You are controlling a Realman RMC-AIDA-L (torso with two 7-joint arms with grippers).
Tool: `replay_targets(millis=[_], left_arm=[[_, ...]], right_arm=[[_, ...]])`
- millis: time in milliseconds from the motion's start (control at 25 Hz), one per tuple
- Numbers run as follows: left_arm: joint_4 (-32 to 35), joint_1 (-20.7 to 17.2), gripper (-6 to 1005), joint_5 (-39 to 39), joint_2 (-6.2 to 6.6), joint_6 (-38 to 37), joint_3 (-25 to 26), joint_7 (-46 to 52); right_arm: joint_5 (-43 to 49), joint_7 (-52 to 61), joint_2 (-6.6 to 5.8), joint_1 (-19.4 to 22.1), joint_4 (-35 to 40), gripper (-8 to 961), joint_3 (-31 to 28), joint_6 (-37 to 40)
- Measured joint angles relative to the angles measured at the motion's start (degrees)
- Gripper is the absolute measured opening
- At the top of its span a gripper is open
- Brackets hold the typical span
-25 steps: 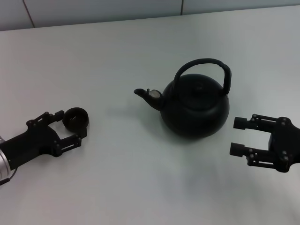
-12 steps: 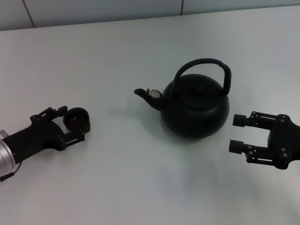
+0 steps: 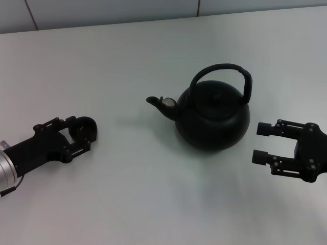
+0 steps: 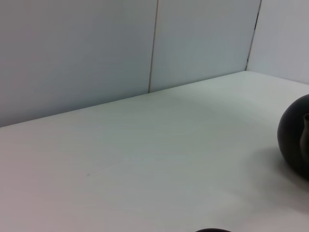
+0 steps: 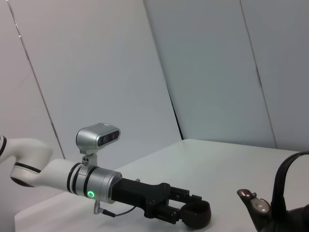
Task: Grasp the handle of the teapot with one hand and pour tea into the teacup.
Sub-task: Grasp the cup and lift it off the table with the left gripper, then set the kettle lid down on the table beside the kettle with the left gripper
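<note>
The matte-black teapot (image 3: 212,120) stands upright mid-table, its spout (image 3: 159,102) pointing left and its arched handle (image 3: 225,69) up over the lid. The small dark teacup (image 3: 83,128) stands on the table at the left. My left gripper (image 3: 78,133) has a finger against each side of the cup and is shut on it. The right wrist view shows that hold on the teacup (image 5: 195,215), with the teapot's spout (image 5: 256,205) nearby. My right gripper (image 3: 260,143) is open and empty, just right of the teapot and apart from it. No tea shows.
The white table (image 3: 153,194) runs back to a pale panelled wall (image 3: 102,10). The left wrist view shows the teapot's body (image 4: 295,137) at one edge and the wall (image 4: 96,58) behind the table.
My left gripper has crept forward and its fingers have closed in around the teacup, which has stayed in place. My right gripper has shifted slightly. The teapot has not moved.
</note>
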State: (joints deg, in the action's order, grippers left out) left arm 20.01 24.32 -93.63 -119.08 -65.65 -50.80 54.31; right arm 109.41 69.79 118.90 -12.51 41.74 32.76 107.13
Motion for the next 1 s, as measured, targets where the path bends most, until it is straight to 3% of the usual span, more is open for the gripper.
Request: replay_targets(millis=[440,840,1000], left_arm=[[-1.01,1.10,678,1.46,0.00,-3.42,-0.71,0.49],[-2.23,3.21,678,8.42,-0.06,-4.79,-13.16,0.48],[-2.92,3.66,678,10.99,-0.07,-4.84,-14.68,0.32]], right_arm=[[0.00,0.00,0.01,-0.19,0.09,709,-0.01,-0.09],[0.21,0.00,0.10,-0.17,-0.10,709,0.02,0.07],[0.24,0.00,0.17,-0.19,-0.20,708,0.11,0.27]])
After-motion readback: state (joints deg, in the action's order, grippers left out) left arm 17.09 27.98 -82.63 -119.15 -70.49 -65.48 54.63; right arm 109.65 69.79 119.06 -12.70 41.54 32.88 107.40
